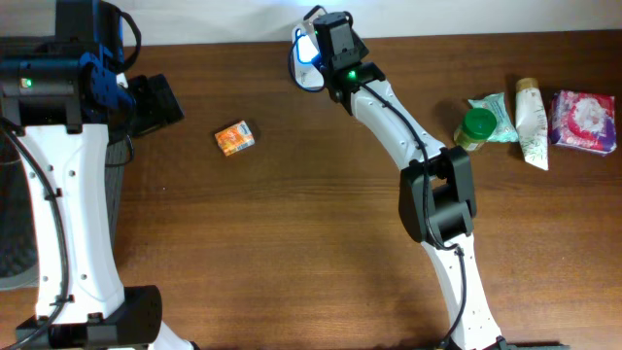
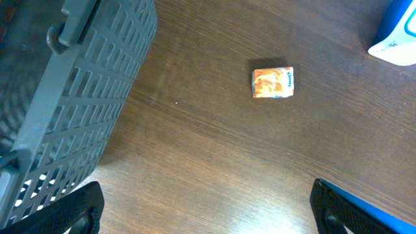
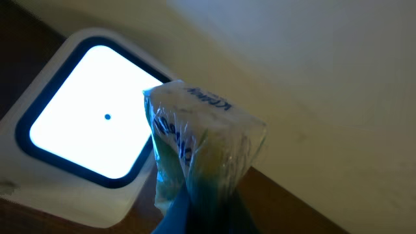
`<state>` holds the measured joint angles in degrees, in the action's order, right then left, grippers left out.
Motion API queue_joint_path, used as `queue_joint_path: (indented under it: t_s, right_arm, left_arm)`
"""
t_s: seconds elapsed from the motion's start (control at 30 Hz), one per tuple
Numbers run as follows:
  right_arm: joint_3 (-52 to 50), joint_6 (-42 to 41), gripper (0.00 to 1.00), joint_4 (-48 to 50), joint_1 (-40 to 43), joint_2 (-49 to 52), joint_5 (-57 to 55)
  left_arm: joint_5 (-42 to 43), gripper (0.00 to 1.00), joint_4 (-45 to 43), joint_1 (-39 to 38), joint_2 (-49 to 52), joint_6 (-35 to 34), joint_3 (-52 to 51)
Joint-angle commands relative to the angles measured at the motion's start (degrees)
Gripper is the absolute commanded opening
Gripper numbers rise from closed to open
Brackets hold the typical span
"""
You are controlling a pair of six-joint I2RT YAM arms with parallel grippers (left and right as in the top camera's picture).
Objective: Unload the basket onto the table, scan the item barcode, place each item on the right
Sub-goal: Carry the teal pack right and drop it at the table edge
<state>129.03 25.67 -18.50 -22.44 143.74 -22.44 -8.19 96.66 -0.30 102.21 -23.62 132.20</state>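
Scanning: my right end effector (image 3: 198, 211) pinches the packet (image 3: 201, 149) at the lit scanner (image 3: 84, 130); left end effector (image 2: 208, 218) spread. Next I'd rotate it until it reads.

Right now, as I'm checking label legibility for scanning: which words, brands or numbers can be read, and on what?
No text reads clearly.
Wrapped packet: blue lettering, blurred, unreadable.
Orange packet: print too small.
Scanner: small dark mark, blurred.
Tube, pink pack: too small.
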Motion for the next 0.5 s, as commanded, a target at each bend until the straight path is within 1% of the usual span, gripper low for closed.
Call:
queue_joint_path:
  t_s: [0.0,0.03,0.07,0.1,0.17,0.23,0.3,0.37,0.47]
  right_arm:
    - [7.1,-10.5,0.04,-9.0,2.9,-7.8,-2.4]
    - [9.3,-11.5,0.04,-16.0,5.3,-10.1,-2.5]
    - [9.9,-11.5,0.04,-19.8,6.8,-11.3,-2.5]
    - [10.0,-13.0,0.04,-25.8,10.0,-13.0,-2.4]
    - [9.9,-20.1,0.04,-34.9,18.2,-13.5,-2.4]
    - [9.9,-29.1,0.04,-41.4,26.5,-13.2,-1.1]
    - [9.8,-29.8,0.04,-45.5,32.9,-13.1,5.1]
    - [7.7,-30.7,0.04,-49.0,38.7,-13.1,6.2]
    - [1.2,-31.1,0.04,-49.2,42.8,-13.1,6.4]
  left_arm:
    - [-0.2,0.99,0.1,0.1,-0.9,-0.3,0.2]
    - [-0.2,0.99,0.1,0.1,-0.9,-0.3,0.2]
    - [-0.2,0.99,0.1,0.1,-0.9,-0.3,0.2]
    - [-0.2,0.99,0.0,0.1,-0.9,-0.3,0.2]
    - [-0.2,0.99,0.1,0.1,-0.9,-0.3,0.2]
    - [-0.2,0.99,0.1,0.1,-0.9,-0.3,0.2]
    - [-0.2,0.99,0.1,0.1,-0.9,-0.3,0.2]
    - [-0.2,0.99,0.1,0.1,-0.9,-0.3,0.2]
    - [-0.2,0.99,0.0,0.1,-0.9,-0.3,0.2]
